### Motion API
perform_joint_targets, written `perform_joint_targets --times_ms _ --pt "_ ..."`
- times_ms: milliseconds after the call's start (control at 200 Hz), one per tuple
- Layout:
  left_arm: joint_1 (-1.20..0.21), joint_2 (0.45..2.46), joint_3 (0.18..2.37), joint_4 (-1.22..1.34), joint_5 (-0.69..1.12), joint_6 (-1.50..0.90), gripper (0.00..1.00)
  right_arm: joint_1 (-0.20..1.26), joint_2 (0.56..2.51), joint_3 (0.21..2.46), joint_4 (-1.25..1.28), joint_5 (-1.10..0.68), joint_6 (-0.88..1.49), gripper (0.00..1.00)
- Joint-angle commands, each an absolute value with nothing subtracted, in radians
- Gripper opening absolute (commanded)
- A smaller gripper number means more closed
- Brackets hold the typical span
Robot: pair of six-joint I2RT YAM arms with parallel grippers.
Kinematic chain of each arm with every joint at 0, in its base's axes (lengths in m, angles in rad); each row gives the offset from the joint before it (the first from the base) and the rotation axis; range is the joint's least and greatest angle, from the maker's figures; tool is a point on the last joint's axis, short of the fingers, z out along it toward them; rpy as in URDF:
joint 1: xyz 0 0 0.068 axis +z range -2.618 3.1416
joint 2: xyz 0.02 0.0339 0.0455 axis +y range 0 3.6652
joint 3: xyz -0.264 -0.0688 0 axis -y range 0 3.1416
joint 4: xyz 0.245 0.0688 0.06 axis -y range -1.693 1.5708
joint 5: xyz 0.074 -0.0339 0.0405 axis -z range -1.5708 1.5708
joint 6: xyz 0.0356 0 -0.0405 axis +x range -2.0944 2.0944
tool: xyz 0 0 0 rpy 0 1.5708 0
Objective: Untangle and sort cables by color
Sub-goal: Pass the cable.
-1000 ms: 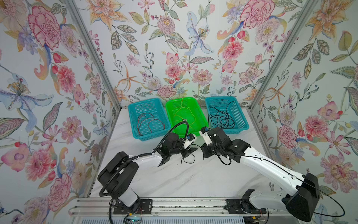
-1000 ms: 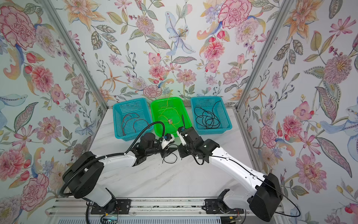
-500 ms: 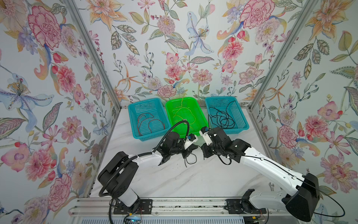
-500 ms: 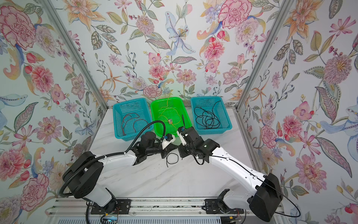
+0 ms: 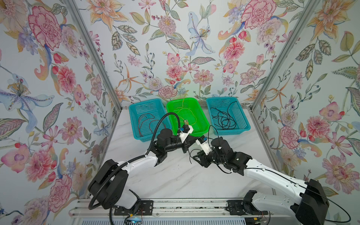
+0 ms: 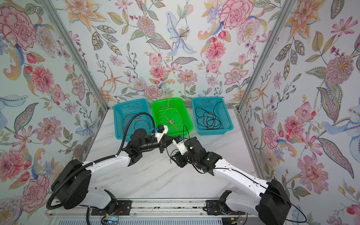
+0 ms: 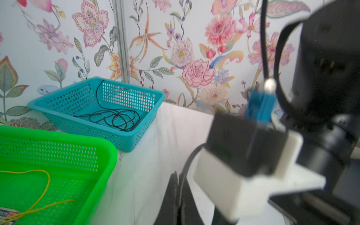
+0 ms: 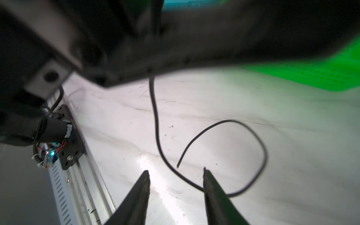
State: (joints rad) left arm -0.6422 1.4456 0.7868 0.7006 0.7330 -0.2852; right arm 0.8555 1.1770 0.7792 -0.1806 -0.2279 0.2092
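The wallpaper [image 5: 194, 39] is a pastel floral print, mostly pinks on pale blue. The counter [image 5: 175, 175] is grey-veined white marble. Got red cables [image 5: 147, 121] in the teal mesh basket [image 5: 145, 106], yellow cables [image 5: 185, 112] in the neon green basket [image 5: 200, 120], black cables [image 5: 224, 119] in the other teal basket [image 5: 240, 116], plus one loose black cable [image 8: 155, 116].

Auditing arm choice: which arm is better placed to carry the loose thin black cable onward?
Left, probably: the left pincer is shut on the thin black cable; the right pincer stands open.
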Motion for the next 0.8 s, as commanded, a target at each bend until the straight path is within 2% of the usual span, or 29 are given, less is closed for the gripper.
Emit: perform_joint_targets --times_ms 0,125,210,395,571,796 --pt "-0.618 1.397 0.768 0.847 0.781 -0.429 0.0 0.909 1.224 0.757 0.034 -0.231 0.164 0.46" --pt "-0.618 1.375 0.77 0.859 0.786 -0.459 0.0 0.939 1.277 0.759 0.135 -0.163 0.136 0.45" --pt "-0.614 1.362 0.76 0.9 0.796 -0.5 0.0 0.939 1.316 0.773 0.16 -0.109 0.122 0.35" --pt "-0.559 1.335 0.724 1.121 0.851 -0.698 0.0 0.93 1.368 0.775 0.17 -0.098 0.092 0.23" --pt "-0.474 1.305 0.73 1.275 0.893 -0.86 0.0 0.913 1.369 0.72 0.167 -0.081 0.105 0.19" --pt "-0.428 1.228 0.789 1.168 0.911 -0.824 0.0 0.846 1.329 0.628 0.151 -0.078 0.131 0.18"
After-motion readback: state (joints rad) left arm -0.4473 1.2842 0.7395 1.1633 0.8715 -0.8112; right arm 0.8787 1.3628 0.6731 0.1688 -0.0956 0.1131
